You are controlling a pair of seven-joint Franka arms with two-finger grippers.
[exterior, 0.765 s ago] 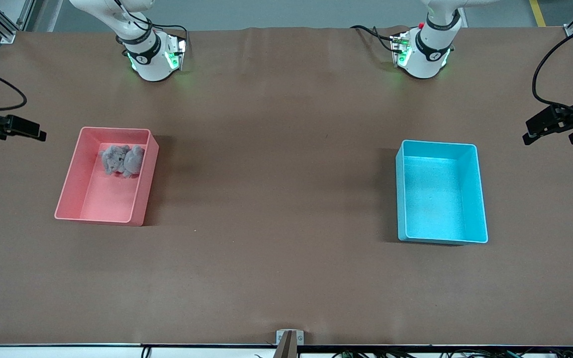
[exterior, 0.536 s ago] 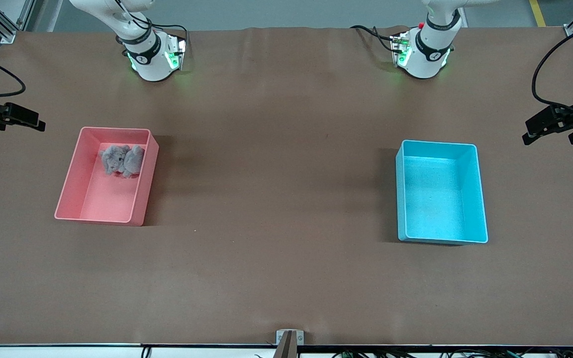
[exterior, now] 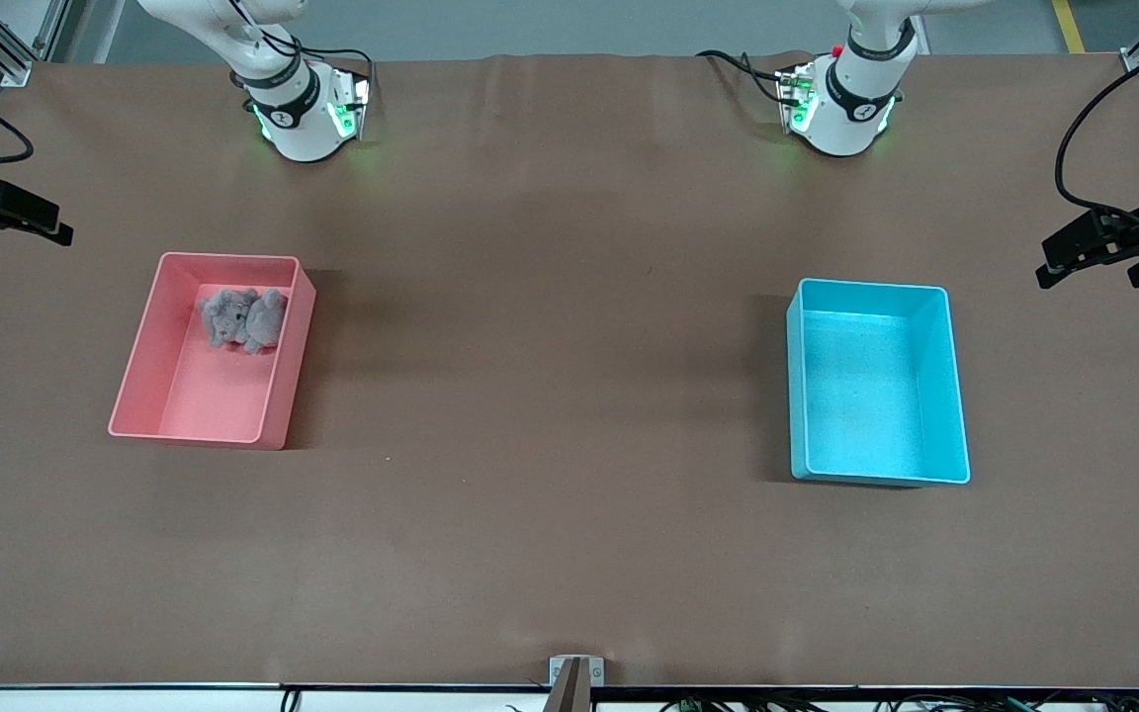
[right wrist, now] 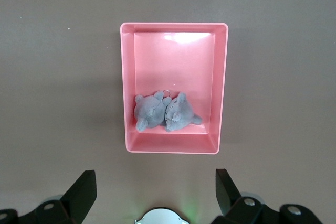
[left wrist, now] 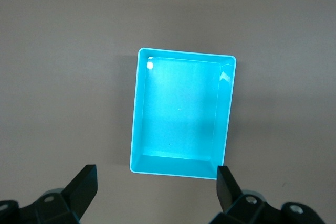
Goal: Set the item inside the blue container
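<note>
The grey plush toy lies in the pink bin, well apart from the empty blue container on the bench. Right claw and left claw, both wide open and empty, hover high. The right claw should descend centred over the toy's body, clear of the walls.

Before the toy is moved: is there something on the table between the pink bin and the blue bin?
Nothing visible. The grey toy lies in the pink bin; only bare table separates it from the blue bin, which holds nothing.
</note>
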